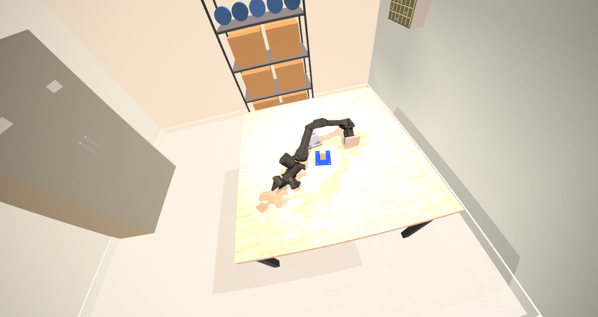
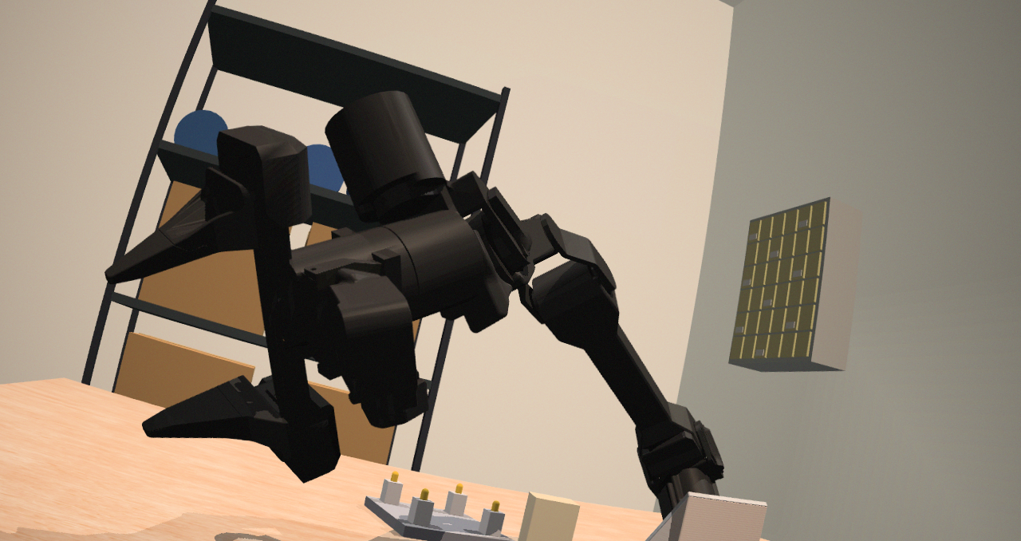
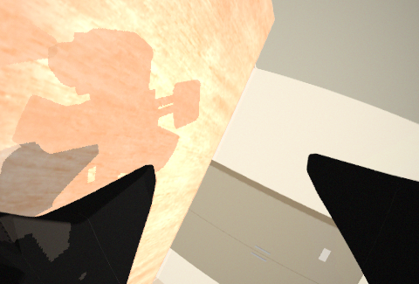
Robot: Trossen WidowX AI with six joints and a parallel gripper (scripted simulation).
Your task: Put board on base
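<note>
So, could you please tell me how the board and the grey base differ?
The board is saturated blue, while the base is grey. The board has a single square handle on top; the base has four posts tipped with gold pins. Both sit on the table, beside each other.

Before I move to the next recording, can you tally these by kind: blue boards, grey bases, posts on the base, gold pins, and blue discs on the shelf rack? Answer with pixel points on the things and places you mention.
Blue board (image 1: 323, 162): 1
Grey base (image 1: 313, 140) (image 2: 448, 526): 1
Posts (image 2: 420, 513): 4
Gold pins (image 2: 424, 494): 4
Blue discs (image 1: 257, 7) (image 2: 201, 130): 5
Total: 15
</note>
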